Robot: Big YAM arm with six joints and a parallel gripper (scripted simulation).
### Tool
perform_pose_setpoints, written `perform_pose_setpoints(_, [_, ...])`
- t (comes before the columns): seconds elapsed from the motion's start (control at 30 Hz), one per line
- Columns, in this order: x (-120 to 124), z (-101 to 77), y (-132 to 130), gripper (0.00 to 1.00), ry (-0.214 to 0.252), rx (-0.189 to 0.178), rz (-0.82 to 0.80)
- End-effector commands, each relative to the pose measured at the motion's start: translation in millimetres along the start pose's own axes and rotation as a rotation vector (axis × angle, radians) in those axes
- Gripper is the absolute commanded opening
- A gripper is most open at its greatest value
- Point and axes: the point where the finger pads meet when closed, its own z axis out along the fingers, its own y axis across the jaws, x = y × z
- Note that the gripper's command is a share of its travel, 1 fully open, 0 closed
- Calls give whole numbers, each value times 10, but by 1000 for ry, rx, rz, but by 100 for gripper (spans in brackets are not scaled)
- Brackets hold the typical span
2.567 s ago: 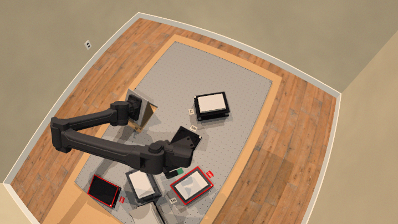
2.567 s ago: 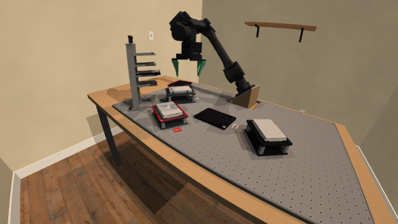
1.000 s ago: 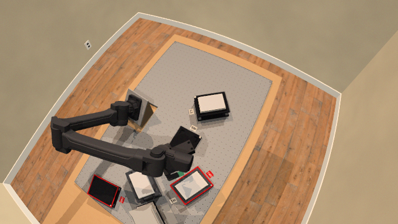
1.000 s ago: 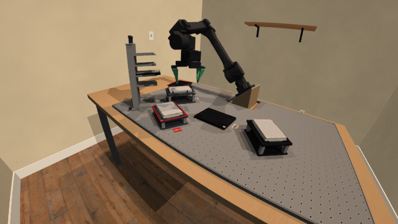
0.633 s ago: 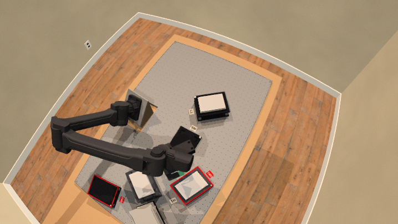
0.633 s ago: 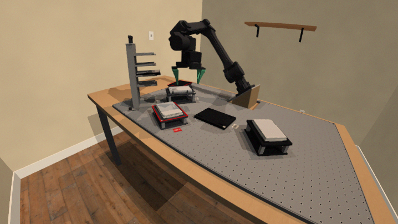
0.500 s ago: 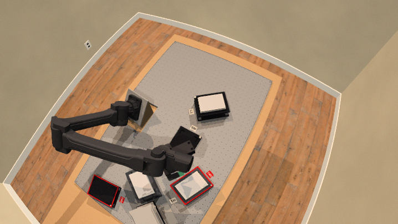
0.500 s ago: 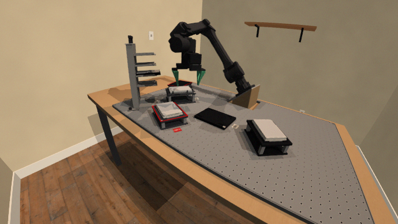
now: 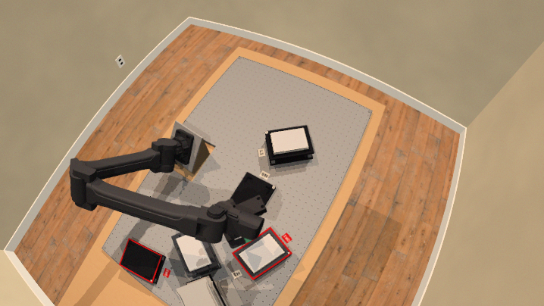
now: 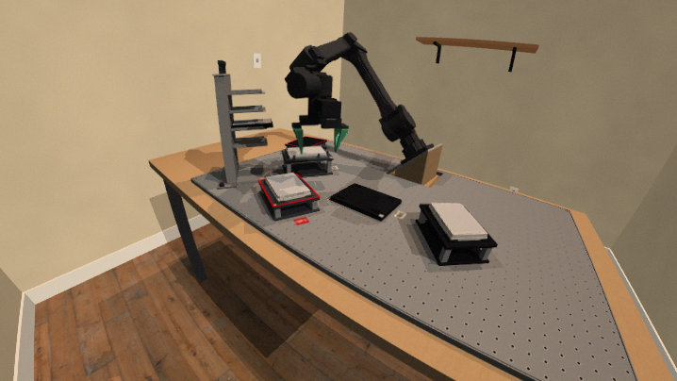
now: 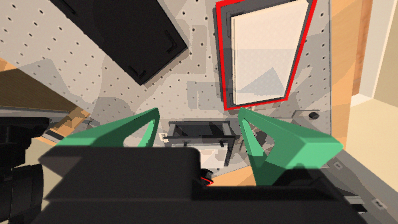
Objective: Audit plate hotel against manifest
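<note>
We hold the gripper (image 10: 318, 133) with its green fingers spread fully wide and empty. The white plate (image 10: 305, 151) on the black nest beside the shelf rack, at the back of the exterior frame, lies directly below, its long axis seemingly spanning the gap.

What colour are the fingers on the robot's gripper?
Green fingers, clearest in the wrist view.

The arm (image 9: 144, 203) is showing a matte black skin of long tapered links and rounded joint housings, ending in a blocky black wrist carrying the gripper (image 10: 318, 135) with two bright green, wedge-shaped, hollowed fingers.
</note>
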Motion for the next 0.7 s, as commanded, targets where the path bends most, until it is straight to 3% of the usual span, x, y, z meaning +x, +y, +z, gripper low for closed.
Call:
perform_pose_setpoints(0.0, [3, 102, -37, 100, 7, -9, -5])
perform_pose_setpoints(0.3, [6, 236, -34, 100, 7, -10, -5])
perform_pose_setpoints(0.4, [-7, 101, -115, 100, -12, 13, 10])
perform_pose_setpoints(0.67, [-7, 101, -115, 100, -12, 13, 10])
